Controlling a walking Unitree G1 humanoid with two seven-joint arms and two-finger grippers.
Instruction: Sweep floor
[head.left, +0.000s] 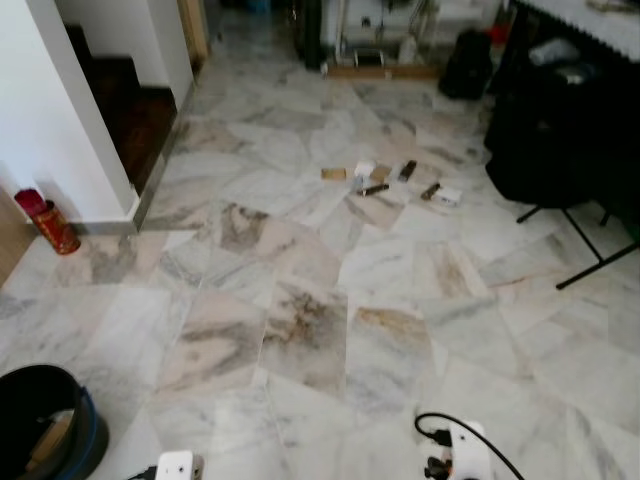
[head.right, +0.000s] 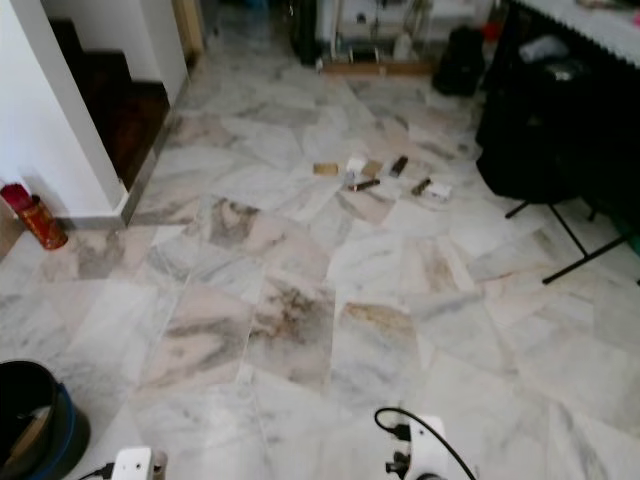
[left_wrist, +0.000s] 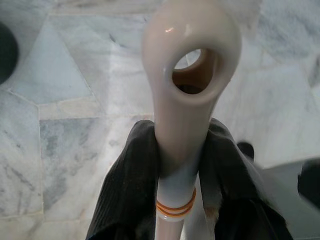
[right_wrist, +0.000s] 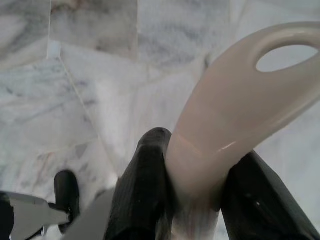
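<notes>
The floor (head.left: 300, 330) is marble tile, white and grey with brownish-pink veined patches. The scraps (head.left: 390, 180) on it are a mix of tan, white and dark brown. There's a red can (head.left: 48, 222) by the white wall (head.left: 50, 130), and a black bucket (head.left: 45, 420) with a blue rim. In both wrist views a glossy cream handle: one (left_wrist: 185, 75) has thin orange rings lower down, the other (right_wrist: 235, 110) is plain. The fingers (left_wrist: 125, 195) around them are black, faintly ribbed. The chair (head.left: 560, 130) is black too.
</notes>
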